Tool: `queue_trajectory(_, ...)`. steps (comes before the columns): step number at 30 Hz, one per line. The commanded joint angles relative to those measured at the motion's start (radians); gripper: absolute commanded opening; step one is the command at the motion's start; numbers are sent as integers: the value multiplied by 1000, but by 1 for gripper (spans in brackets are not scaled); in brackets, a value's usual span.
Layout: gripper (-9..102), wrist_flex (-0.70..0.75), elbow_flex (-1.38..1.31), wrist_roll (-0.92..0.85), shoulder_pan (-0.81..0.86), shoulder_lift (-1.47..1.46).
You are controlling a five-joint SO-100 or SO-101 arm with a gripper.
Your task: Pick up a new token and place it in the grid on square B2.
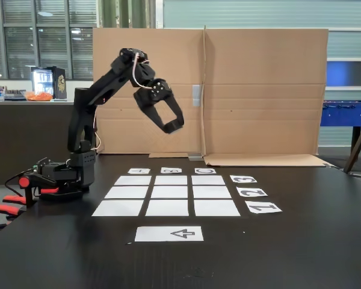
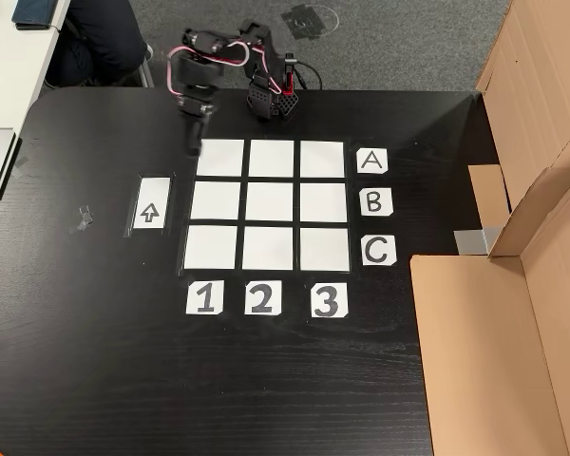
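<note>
While no small black token can be picked out anywhere on the dark tabletop [image 2: 266, 380], your first risk is reaching for one you cannot locate: a matte black puck on black woodgrain would all but vanish. Square B2 [image 2: 270, 201], the middle plain white paper rectangle, lies flat and bare among the nine thin sheets of the grid [image 2: 269, 202], with narrow dark gaps between them. Loose paper could slide or lift if you drag across it. Raised high over the tabletop, the black plastic two-finger gripper [image 1: 170, 126] most likely grasps something hard to see against its dark fingers; whether its jaws are parted I cannot tell. Behind stands a creased brown cardboard screen [image 1: 259, 90], which a wide swing might strike.
</note>
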Motion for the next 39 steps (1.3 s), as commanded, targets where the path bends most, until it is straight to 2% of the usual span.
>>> queue_trajectory(1,0,-6,89,26,-92,86)
queue_trajectory(13,1,-71,351,78,-253,95)
queue_trajectory(29,1,-439,920,75,-304,218)
queue_trajectory(39,1,-502,1055,67,-321,207)
